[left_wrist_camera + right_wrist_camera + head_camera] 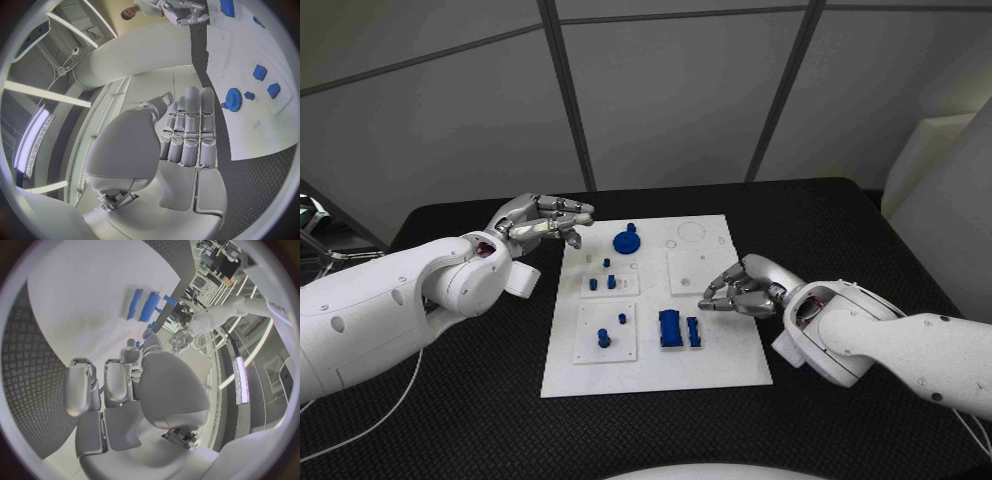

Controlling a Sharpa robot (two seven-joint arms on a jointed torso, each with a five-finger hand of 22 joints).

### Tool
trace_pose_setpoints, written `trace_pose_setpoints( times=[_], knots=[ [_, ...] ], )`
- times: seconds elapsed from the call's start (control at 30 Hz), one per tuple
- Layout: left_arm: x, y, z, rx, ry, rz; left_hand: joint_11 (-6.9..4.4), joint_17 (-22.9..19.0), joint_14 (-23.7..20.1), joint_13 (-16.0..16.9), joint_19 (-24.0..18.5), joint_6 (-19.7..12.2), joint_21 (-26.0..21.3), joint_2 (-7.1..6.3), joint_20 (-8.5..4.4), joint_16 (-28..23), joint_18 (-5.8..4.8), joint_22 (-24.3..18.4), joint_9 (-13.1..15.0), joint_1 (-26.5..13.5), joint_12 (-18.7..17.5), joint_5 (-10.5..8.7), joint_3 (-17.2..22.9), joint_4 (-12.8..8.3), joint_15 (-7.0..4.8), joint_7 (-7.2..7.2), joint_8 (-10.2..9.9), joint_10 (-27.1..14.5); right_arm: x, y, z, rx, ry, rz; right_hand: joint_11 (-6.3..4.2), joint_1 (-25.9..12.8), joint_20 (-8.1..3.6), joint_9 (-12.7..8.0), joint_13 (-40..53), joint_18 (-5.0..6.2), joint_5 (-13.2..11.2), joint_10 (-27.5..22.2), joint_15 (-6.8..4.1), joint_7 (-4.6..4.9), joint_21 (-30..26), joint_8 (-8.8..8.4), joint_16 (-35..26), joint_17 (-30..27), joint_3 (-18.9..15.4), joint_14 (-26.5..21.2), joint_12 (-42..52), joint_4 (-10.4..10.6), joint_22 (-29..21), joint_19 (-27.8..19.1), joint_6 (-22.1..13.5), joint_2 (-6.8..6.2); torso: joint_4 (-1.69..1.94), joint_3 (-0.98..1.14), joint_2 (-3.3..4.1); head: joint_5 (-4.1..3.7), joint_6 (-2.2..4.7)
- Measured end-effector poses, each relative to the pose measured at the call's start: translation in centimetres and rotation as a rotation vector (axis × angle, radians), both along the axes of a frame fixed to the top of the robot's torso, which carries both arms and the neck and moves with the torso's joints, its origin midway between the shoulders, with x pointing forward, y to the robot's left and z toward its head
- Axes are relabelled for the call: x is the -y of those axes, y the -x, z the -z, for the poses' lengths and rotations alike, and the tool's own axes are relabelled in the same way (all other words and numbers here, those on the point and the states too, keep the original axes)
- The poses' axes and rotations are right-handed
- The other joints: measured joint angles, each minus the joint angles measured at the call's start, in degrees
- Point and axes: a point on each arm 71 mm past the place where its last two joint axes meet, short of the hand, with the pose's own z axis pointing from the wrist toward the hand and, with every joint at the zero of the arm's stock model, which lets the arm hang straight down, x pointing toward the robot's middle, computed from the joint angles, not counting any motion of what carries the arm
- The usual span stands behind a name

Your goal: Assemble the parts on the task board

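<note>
Both robot hands hover at the task board's edges with nothing in them: the left robot hand [540, 219] at the far left corner, fingers curled in on nothing, and the right robot hand [743, 287] at the right edge, fingers likewise drawn in and empty. On the black surface [848, 225] the white task board [661, 375] lies between them. Its largest loose part, the blue gear [626, 240], sits near the left robot hand; two upright blue blocks [679, 329] stand nearer the front, with small blue pegs [606, 277] in the left panels. The gear looks the likely next pick. It would be best to open the fingers well before descending, then pinch its raised hub rather than the flat rim.
</note>
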Motion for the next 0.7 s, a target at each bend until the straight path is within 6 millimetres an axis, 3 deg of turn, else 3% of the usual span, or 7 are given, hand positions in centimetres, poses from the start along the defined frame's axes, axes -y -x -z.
trace_pose_setpoints(
  times=[0.1,0.13,0.27,0.4,0.53,0.57,0.7],
  knots=[
    [-0.1,-0.2,0.1,-0.005,0.006,-0.011,0.00,0.0,0.0,0.0,0.0,0.0,-0.1,0.00,0.00,0.0,0.00,-0.1,0.0,0.0,0.0,0.00,-0.2,0.2,0.00,0.00,0.0,0.0,0.5,-1.9,-0.4,0.009,-0.095,0.023,0.56,1.5,0.81,-0.5,-9.0,3.06,0.0,-5.2,0.95,0.71,-11.6,0.00,-8.6,-9.6,-0.1,-2.9,-11.6,-1.4,-2.4,-4.7,-0.8,0.80,0.00,-0.30,-0.58,-0.13,0.69],
    [-0.2,-0.3,0.3,-0.008,0.009,-0.019,0.00,0.0,0.0,0.1,0.0,0.0,-0.2,0.00,0.00,0.0,0.00,-0.1,0.1,0.0,0.0,0.00,-0.2,0.2,0.00,0.00,0.0,0.0,0.6,-2.9,-0.5,0.011,-0.139,0.035,0.84,2.0,1.06,-0.7,-10.9,4.43,0.0,-6.4,1.24,0.82,-17.1,0.00,-13.0,-14.2,-0.1,-4.6,-13.9,-1.9,-5.9,-7.0,-0.9,1.28,0.00,-0.41,-0.81,-0.19,0.87],
    [-0.4,-0.7,0.6,-0.015,0.023,-0.051,-0.19,-0.9,-2.4,0.2,-1.2,-0.2,-2.0,0.03,0.56,-2.5,0.00,-0.9,0.2,0.0,0.0,0.00,-0.2,0.2,0.57,-0.22,0.0,-0.2,1.2,-5.4,-0.6,0.007,-0.276,0.073,2.35,4.8,2.45,-2.3,-18.0,7.48,-0.1,-10.2,2.74,2.04,-39.4,0.00,-29.0,-28.5,0.0,-11.1,-21.5,-3.4,-20.9,-16.2,-2.1,2.39,0.02,-0.86,-1.83,-0.34,1.61],
    [-0.6,-1.5,0.9,-0.019,0.044,-0.107,0.64,-4.2,-8.1,-0.3,-6.4,-1.2,-7.0,0.24,1.53,-9.8,0.01,-3.4,0.1,-0.2,-0.4,-0.40,0.4,0.7,2.09,-0.68,-0.5,-1.5,1.3,-7.8,-0.3,-0.001,-0.390,0.106,4.70,6.9,4.62,-5.5,-28.0,7.48,-0.3,-12.9,5.26,3.63,-50.0,0.01,-39.0,-33.9,-0.2,-17.0,-30.7,-4.1,-28.6,-20.9,-3.7,3.72,0.16,-1.24,-2.78,-0.49,2.53],
    [-0.8,-2.3,1.3,-0.019,0.075,-0.176,1.76,-8.9,-12.8,-2.0,-13.7,-2.9,-14.3,0.57,3.31,-19.3,-0.08,-7.8,-0.7,-0.6,-1.6,-0.70,1.4,1.8,4.53,-1.04,-0.5,-2.8,1.2,-10.0,0.3,-0.011,-0.487,0.137,6.80,8.0,7.29,-8.8,-36.2,7.47,-0.6,-13.1,8.48,4.62,-59.1,0.01,-48.8,-40.4,-0.8,-23.7,-37.0,-4.7,-35.3,-26.0,-4.7,4.35,0.29,-1.41,-3.49,-0.43,3.24],
    [-0.7,-2.4,1.4,-0.018,0.083,-0.189,1.74,-10.2,-13.6,-2.6,-15.5,-3.2,-16.4,0.60,3.92,-21.7,-3.28,-9.4,-0.9,-0.6,-1.8,-1.14,1.6,2.1,4.90,-1.14,-0.5,-3.3,1.2,-10.4,0.5,-0.013,-0.504,0.145,7.19,8.2,8.14,-9.8,-38.3,7.47,-0.6,-12.9,9.23,4.90,-61.5,0.01,-51.5,-42.5,-1.2,-24.6,-38.3,-5.0,-37.3,-26.8,-4.9,4.61,0.31,-1.44,-3.62,-0.34,3.44],
    [-0.6,-3.0,1.6,-0.012,0.112,-0.242,1.17,-14.7,-19.1,-5.1,-21.1,-4.9,-23.0,0.07,6.69,-29.5,-3.54,-14.6,-2.2,-1.6,-2.3,-2.18,1.1,3.3,5.13,-1.34,-0.5,-6.9,1.1,-11.7,1.1,-0.020,-0.570,0.175,8.27,7.3,10.26,-13.3,-44.6,7.46,-0.6,-13.6,11.47,4.79,-68.6,0.01,-59.6,-49.1,-2.5,-26.9,-42.4,-6.3,-43.8,-29.2,-5.5,5.57,0.40,-1.48,-4.14,0.12,4.18]
  ],
)
